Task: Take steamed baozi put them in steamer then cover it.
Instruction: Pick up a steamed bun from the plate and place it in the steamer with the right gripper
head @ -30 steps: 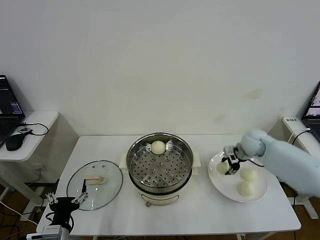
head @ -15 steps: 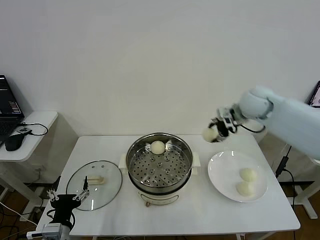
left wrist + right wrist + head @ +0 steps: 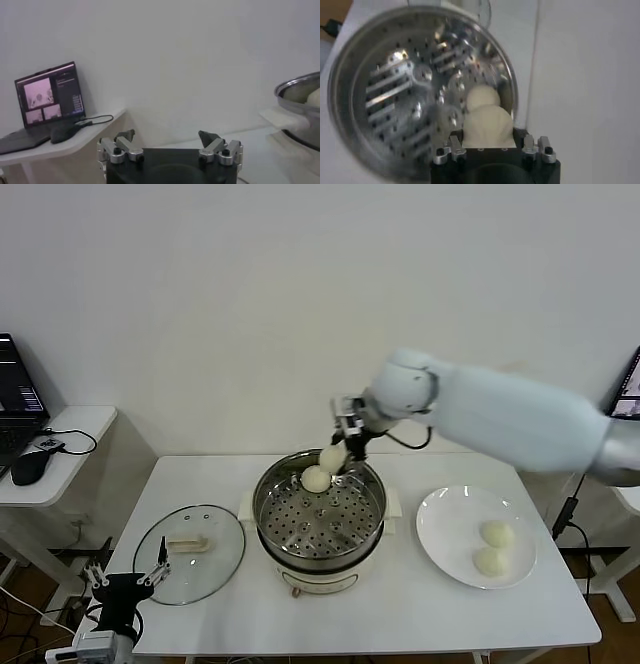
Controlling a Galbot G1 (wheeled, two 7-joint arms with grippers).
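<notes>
Your tabletop [image 3: 400, 604] is white, back edge against the wall, front edge just above the bottom of the head view. Bare room in front of the steamer and between it and the plate.

One steamer [image 3: 319, 519] sits mid-tabletop, uncovered, perforated tray mostly free; only its far rim area is taken. In the left wrist view just a slice of its rim [image 3: 300, 92] shows, cut at the frame edge.

One white plate [image 3: 445, 534] to the steamer's right, near it but apart.

One cover [image 3: 190, 552] lies flat on the tabletop left of the steamer, handle up, near the left edge, close to the steamer's side handle but apart.

Four steamed baozi counted: one [image 3: 316, 478] on the tray by the far rim, one held [image 3: 333, 458] just above and beside it, two on the plate [image 3: 496, 533] and [image 3: 490, 561]. In the right wrist view the held bun [image 3: 488, 126] overlaps the tray bun [image 3: 481, 97]; you can't tell if they touch.

Your right gripper [image 3: 343, 446] hangs over the steamer's far rim, fingers clamped on the held baozi; finger tips mostly hidden by the bun.

Your left gripper [image 3: 125, 581] is parked low at the front-left corner, below the cover, fingers spread wide with nothing between them [image 3: 169, 137]; its body is cut off at the frame bottom.

One side table at far left carries a laptop [image 3: 47, 97] and a mouse, well apart from the work.
</notes>
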